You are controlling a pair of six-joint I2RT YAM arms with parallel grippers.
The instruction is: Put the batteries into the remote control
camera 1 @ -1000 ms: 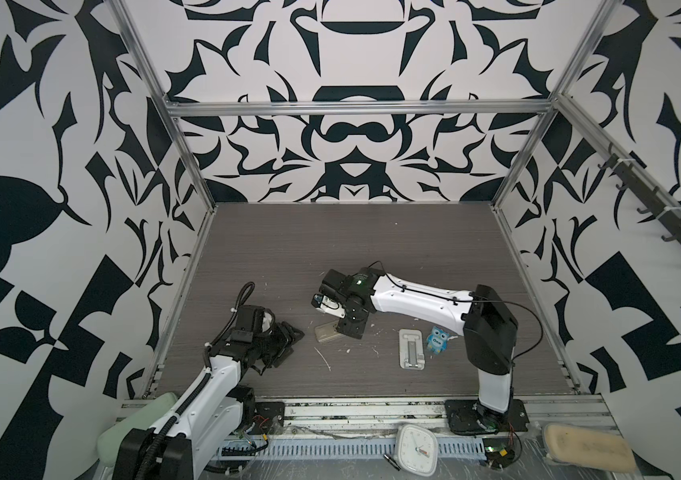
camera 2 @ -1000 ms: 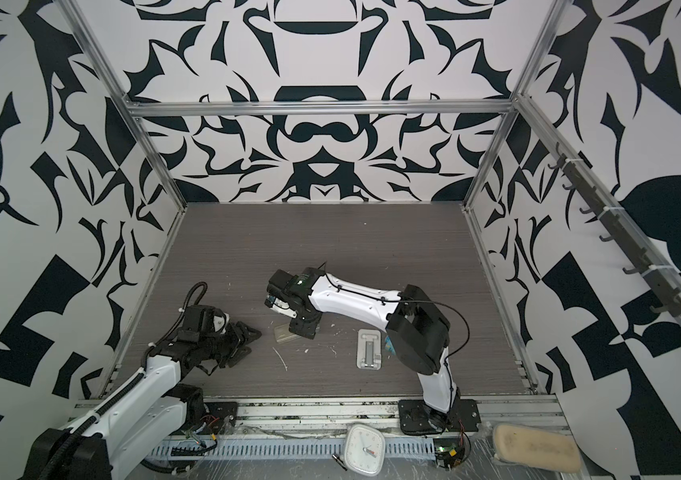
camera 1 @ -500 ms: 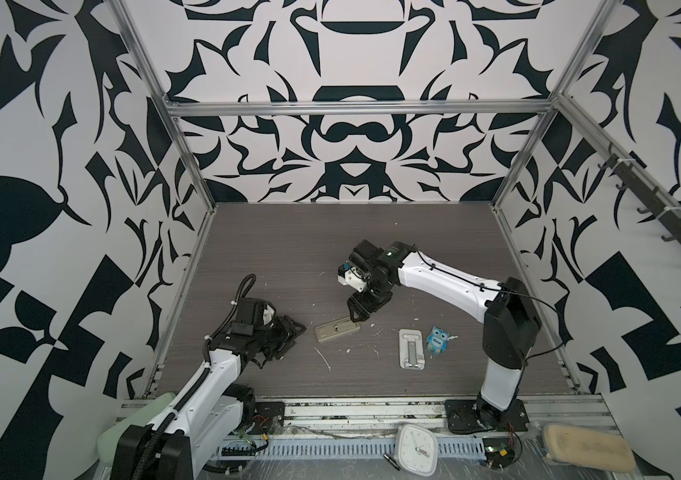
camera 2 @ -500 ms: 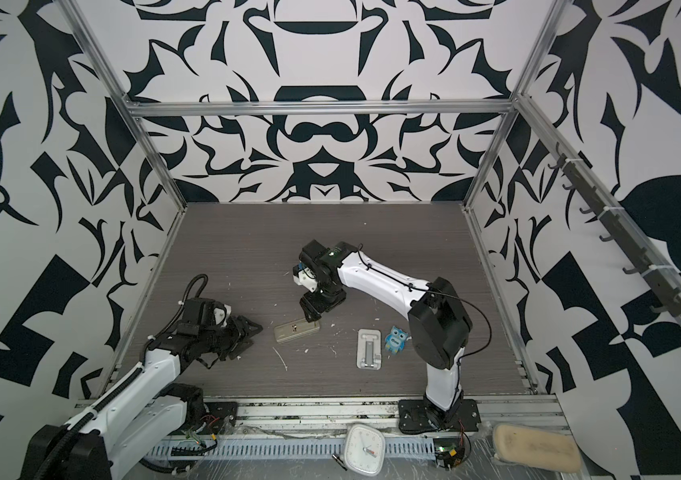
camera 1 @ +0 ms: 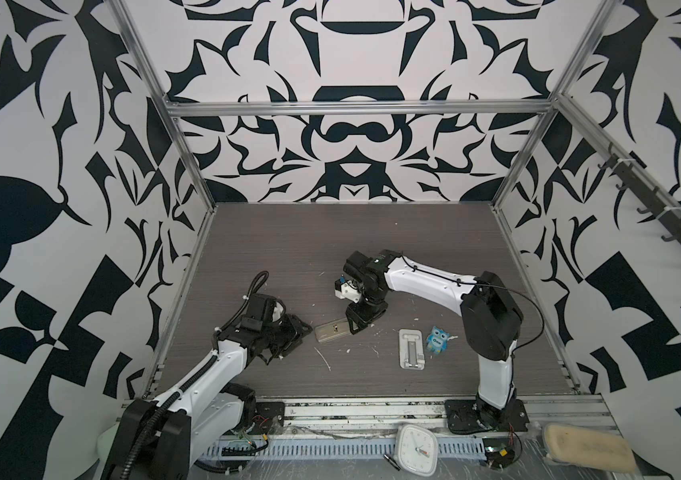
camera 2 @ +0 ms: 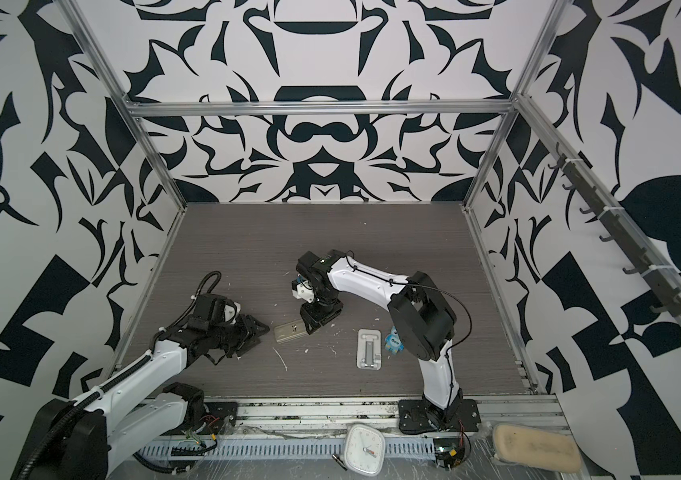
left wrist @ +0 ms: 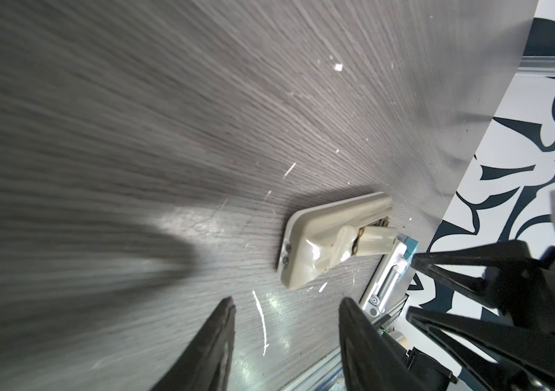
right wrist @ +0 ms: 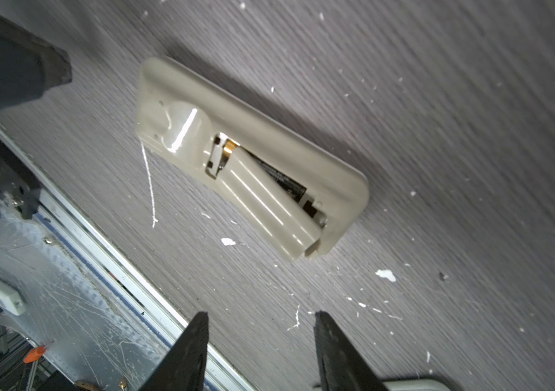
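The right gripper (right wrist: 260,338) stands with its jaws partly apart and nothing between them. Its dark fingers (right wrist: 188,355) hang over the bare table (right wrist: 438,135), just short of the remote control (right wrist: 174,108). The remote lies flat, beige back up, a little left of the table's middle and toward the front. In its bay one of the batteries (right wrist: 279,177) shows, dark with a gold end. A beige cover (right wrist: 262,199) sits askew over the rest of the bay, so I cannot tell whether a second cell lies beneath it.

In both top views the right wrist bends steeply down over the remote's right end. The white forearm runs back to the right to a raised black elbow, and from there the arm drops to its base on the front rail.

The left gripper (left wrist: 286,325) is likewise partly open and empty, its tips near the remote's left end without touching it. That arm stretches low and forward from the front left corner, the gripper slanting down toward the table and pointing right.

Right of the remote lies a silvery stand (camera 1: 411,349) with a blue owl toy (camera 1: 437,338) just beside it. A white clock (camera 1: 415,449) rests at the front rail.
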